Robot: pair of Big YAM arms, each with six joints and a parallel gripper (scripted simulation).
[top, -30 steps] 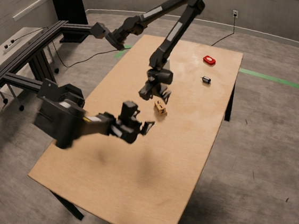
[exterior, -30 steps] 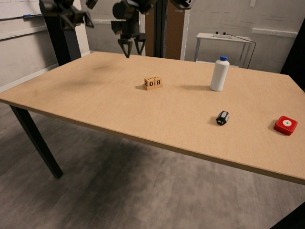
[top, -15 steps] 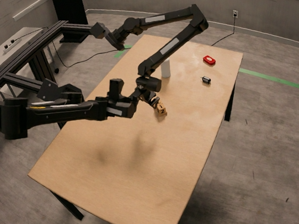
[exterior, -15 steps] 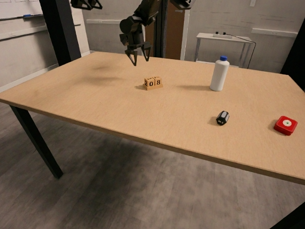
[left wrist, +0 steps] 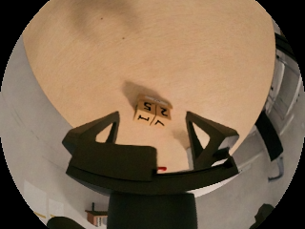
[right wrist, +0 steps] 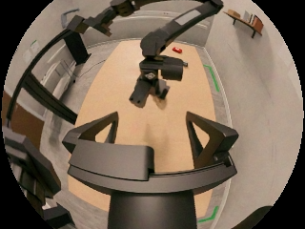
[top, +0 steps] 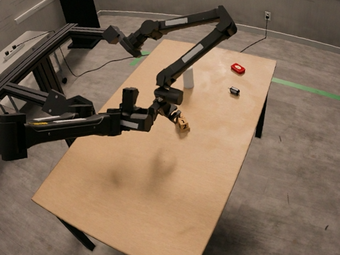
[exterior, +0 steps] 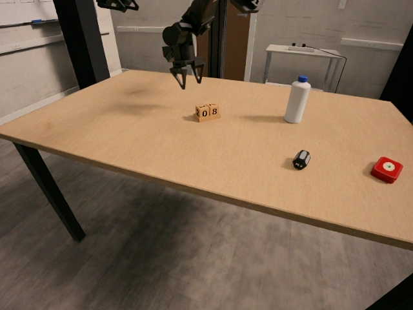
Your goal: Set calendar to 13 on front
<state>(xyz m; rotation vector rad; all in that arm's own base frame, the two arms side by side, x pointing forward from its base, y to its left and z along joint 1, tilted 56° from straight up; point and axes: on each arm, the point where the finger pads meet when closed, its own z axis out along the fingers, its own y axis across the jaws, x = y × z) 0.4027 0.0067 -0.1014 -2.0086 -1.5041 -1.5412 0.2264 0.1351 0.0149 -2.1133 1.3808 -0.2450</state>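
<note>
The calendar is two wooden number cubes side by side in a low wooden tray near the middle of the table. In the exterior view its visible side reads 0 and 8. It also shows in the top view and in the left wrist view. My left gripper is open and empty, hanging a little above the cubes and just behind them, with the cubes between its fingers in the left wrist view. My right gripper is open and empty, high above the table and looking down at the left arm.
A white bottle with a blue cap stands behind and to the right of the calendar in the exterior view. A small black object and a red box lie further right. The right arm's links stretch over the table's left part in the top view.
</note>
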